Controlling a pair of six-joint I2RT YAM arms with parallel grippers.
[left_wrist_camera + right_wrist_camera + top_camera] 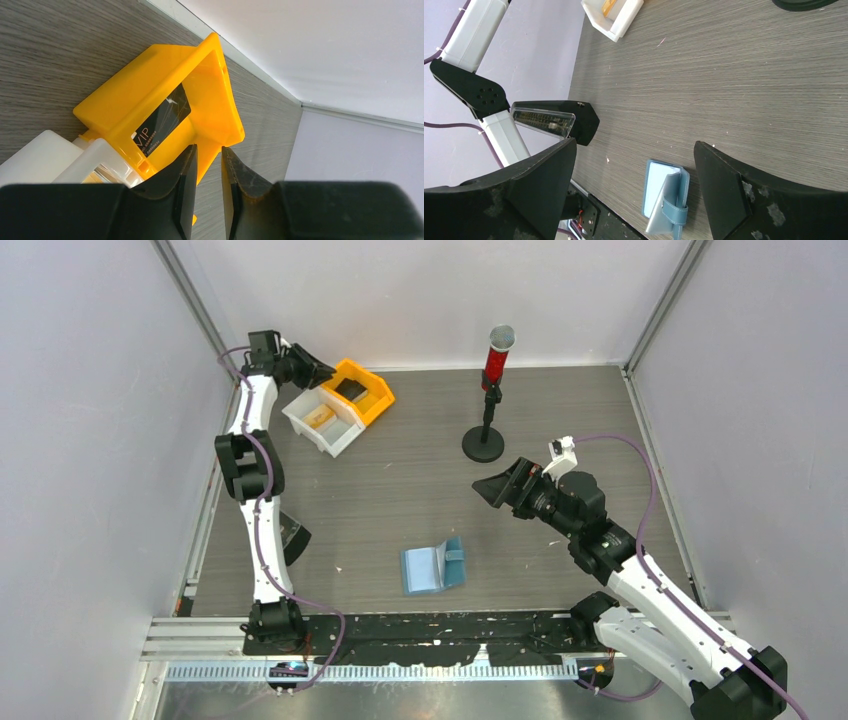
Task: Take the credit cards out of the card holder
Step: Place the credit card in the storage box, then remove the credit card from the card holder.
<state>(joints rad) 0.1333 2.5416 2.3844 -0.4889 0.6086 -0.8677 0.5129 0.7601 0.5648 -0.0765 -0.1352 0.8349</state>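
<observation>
– Lying open near the front of the grey wood-grain table, the flat light-blue bifold card holder! Cards?
– Thin grey-black credit card in the orange plastic bin, tan card in the white bin. Up there the left gripper, jaws slightly parted, empty; right gripper wide open, empty

The desk is grey with a fine wood grain. Near the middle, the card holder is light blue — paler inside. Far left, the yellow-orange bin holds a black card with pale lettering, the white bin a tan card. The tube is red with a grey rim, its stand black.
</observation>
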